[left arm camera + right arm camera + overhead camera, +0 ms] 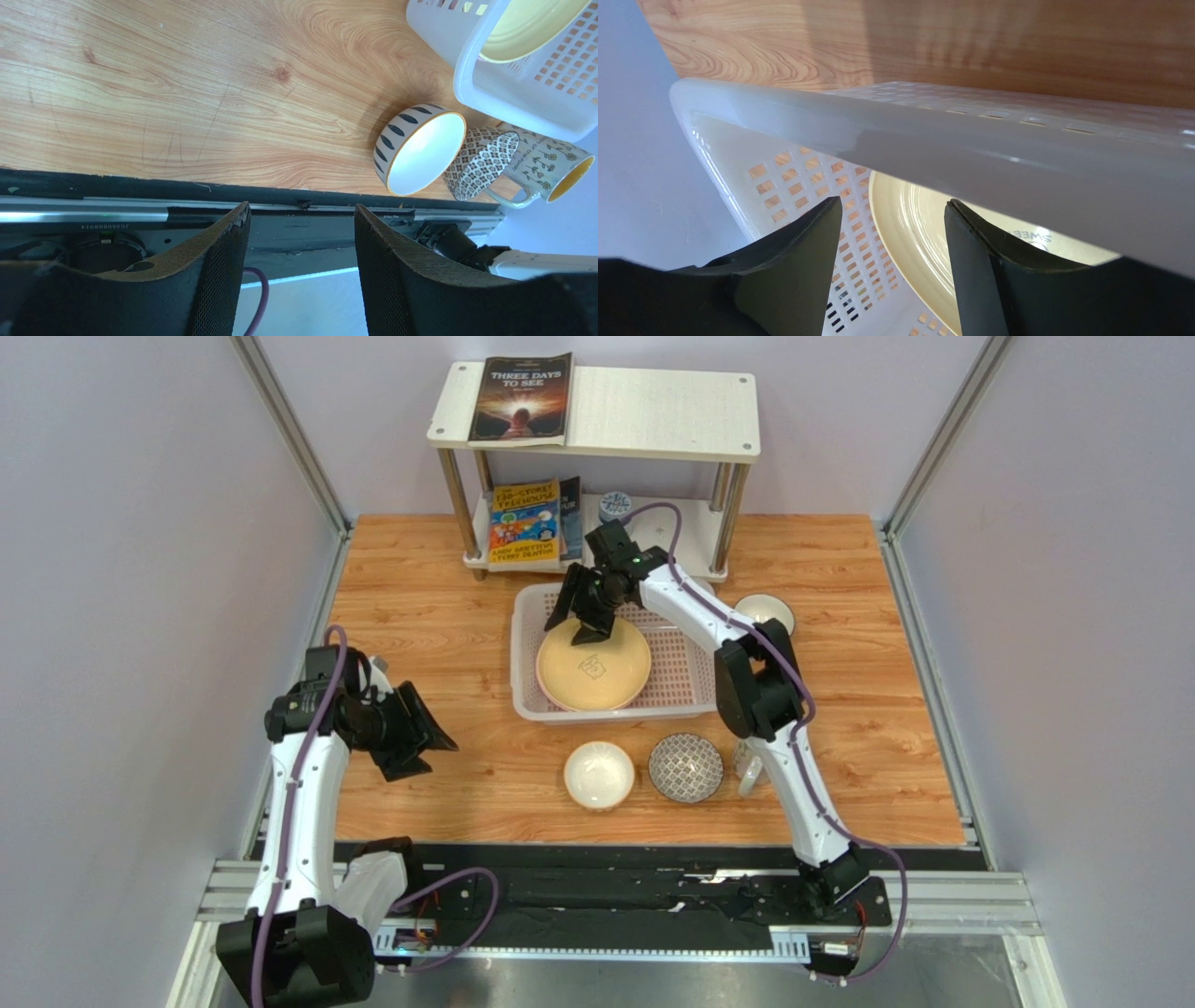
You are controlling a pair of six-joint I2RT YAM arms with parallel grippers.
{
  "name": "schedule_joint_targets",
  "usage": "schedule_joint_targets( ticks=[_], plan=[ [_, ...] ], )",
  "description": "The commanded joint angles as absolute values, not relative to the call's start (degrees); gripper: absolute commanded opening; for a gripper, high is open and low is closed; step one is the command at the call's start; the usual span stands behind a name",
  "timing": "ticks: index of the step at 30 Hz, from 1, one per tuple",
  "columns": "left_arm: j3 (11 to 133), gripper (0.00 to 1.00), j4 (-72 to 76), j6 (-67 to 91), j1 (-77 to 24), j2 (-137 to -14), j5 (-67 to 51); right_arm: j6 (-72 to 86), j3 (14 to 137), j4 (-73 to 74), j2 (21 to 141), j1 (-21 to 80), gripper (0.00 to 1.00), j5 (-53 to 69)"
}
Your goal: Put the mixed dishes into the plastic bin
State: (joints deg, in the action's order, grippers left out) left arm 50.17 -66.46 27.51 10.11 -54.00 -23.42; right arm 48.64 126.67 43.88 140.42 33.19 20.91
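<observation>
Only the large pale yellow round plate [595, 667] lies in the whitish mesh-sided plastic bin [682, 672], under the wide, empty right gripper [894, 203]; small white bowls [599, 774], the grey patterned bowl [686, 767] and the yellow-lined mug [554, 164] wait outside, the left gripper [302, 208] wide and empty

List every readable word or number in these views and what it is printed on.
"THREE DAYS TO SEE": dark book on top of the shelf.
"SWEE", the rest cut off by the bin rim: pale yellow plate.
"THE 130-STOREY TREEHOUSE", "ANDY GRIFFITHS", "TERRY DENTON": yellow book on the lower tier.
Too small to read: print on the rail.
</observation>
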Motion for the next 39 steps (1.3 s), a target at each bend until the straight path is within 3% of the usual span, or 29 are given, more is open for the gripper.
schedule_joint_targets(
  ticks=[1,5,13,22,28,39],
  plan=[
    [49.3,0.62,-65.7,26.9,9.7,-53.6,-25.2,49.9,123.4,38.1,133.4,33.5,0.6,21.8],
    [47.5,0.62,-62.4,29.2,6.0,-52.8,-26.3,51.9,112.3,33.1,124.6,33.6,0.6,24.3],
    [42.5,0.62,-47.0,43.9,-18.4,-58.8,-25.1,53.0,99.4,31.6,104.7,34.8,0.61,27.8],
    [41.9,0.62,-35.8,48.5,-24.4,-68.5,-22.7,50.5,71.1,38.7,76.0,37.3,0.61,17.6],
    [47.4,0.62,-33.2,51.5,-36.2,-78.3,-16.2,54.9,53.6,41.4,59.2,41.0,0.61,15.2],
    [50.6,0.59,-32.8,52.5,-39.0,-84.0,-11.3,57.9,44.4,44.5,49.0,42.8,0.61,14.3]
  ],
)
